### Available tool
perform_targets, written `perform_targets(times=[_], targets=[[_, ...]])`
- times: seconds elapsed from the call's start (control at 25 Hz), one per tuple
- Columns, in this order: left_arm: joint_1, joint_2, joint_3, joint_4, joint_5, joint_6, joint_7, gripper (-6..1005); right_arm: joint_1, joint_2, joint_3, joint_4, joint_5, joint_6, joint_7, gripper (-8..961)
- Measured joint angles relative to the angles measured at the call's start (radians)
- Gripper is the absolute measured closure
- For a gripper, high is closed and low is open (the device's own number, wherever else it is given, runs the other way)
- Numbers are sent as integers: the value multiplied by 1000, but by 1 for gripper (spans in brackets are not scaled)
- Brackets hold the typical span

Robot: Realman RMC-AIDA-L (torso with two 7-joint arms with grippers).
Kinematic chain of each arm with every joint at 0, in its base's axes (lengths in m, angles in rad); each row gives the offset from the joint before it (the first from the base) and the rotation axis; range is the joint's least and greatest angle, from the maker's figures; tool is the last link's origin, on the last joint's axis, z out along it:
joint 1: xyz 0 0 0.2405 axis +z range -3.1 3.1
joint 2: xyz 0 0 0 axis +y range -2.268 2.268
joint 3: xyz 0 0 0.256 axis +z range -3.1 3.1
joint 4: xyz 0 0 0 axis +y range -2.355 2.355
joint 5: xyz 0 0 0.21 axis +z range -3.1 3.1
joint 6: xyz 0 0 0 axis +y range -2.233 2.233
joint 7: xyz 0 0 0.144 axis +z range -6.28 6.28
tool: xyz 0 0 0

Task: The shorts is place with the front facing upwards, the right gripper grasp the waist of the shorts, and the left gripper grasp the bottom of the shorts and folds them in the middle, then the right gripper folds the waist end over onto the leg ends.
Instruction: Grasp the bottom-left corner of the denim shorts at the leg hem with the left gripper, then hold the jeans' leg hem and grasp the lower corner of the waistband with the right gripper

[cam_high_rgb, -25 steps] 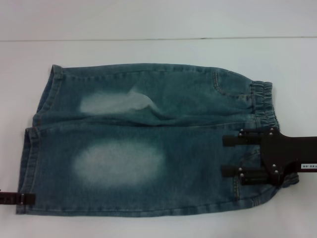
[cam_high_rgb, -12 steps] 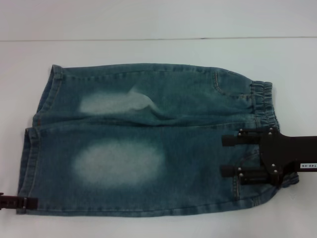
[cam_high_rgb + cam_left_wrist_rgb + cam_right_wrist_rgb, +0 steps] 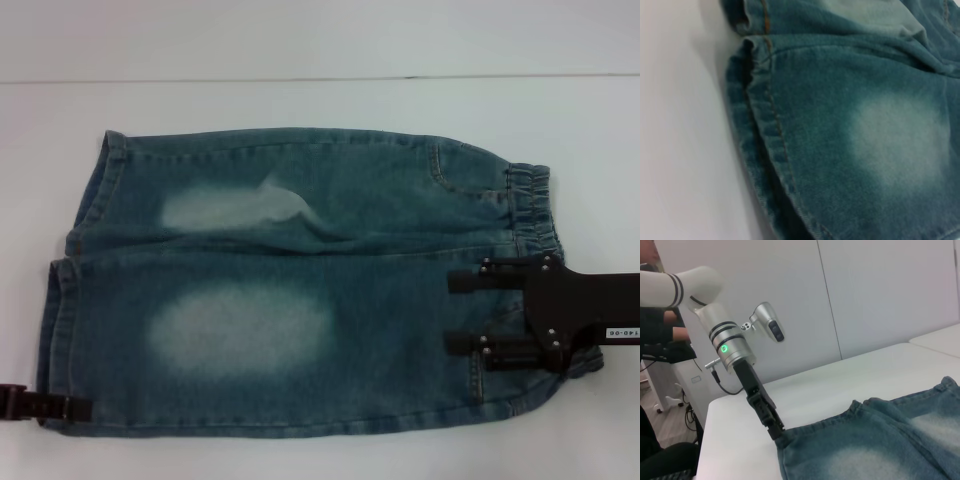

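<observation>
Blue denim shorts (image 3: 300,290) lie flat, front up, on the white table (image 3: 300,100). The ruffled waist (image 3: 535,215) is at the right and the bottom of the shorts, the two stitched leg ends (image 3: 60,320), at the left. My right gripper (image 3: 452,313) hovers open over the near half of the waist, its fingers (image 3: 500,277) pointing toward the legs. My left gripper (image 3: 70,407) is at the near corner of the lower leg hem. The right wrist view shows the left gripper (image 3: 774,430) touching that hem corner of the shorts (image 3: 880,450). The near leg and its hem (image 3: 765,130) fill most of the left wrist view.
The table's far edge (image 3: 320,78) runs behind the shorts. In the right wrist view a person in dark clothes (image 3: 660,345) stands beyond the table's left end, behind my left arm (image 3: 730,347). Bare table lies all around the shorts.
My left gripper has slid to the right, from over the near leg hem's corner to a little further in. The right gripper and the shorts have stayed put.
</observation>
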State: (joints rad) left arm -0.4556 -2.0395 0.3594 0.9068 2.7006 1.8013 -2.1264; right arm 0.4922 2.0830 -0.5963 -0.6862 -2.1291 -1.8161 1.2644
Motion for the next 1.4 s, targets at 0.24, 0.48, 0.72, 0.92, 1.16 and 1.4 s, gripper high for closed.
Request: perform_targets(times=[0.24, 0.48, 0.72, 0.92, 1.16, 1.4], targets=[[-4, -1, 22, -3, -5, 0, 2, 450, -2, 0, 1, 2, 0, 0, -3, 195], [-8, -2, 21, -2, -10, 0, 10, 769, -5, 0, 1, 2, 0, 0, -6, 195], [-11, -2, 21, -2, -13, -6, 27, 881, -4, 0, 1, 5, 7, 1, -3, 195], [-22, -2, 17, 0, -15, -6, 28, 941, 1, -1, 3, 6, 19, 1, 32, 195], [-46, 0, 15, 3, -60, 3, 20, 948, 45, -52, -3, -61, 44, -3, 345, 195], [-69, 3, 14, 4, -83, 7, 19, 948, 86, -106, -64, -215, -91, -27, 566, 195]])
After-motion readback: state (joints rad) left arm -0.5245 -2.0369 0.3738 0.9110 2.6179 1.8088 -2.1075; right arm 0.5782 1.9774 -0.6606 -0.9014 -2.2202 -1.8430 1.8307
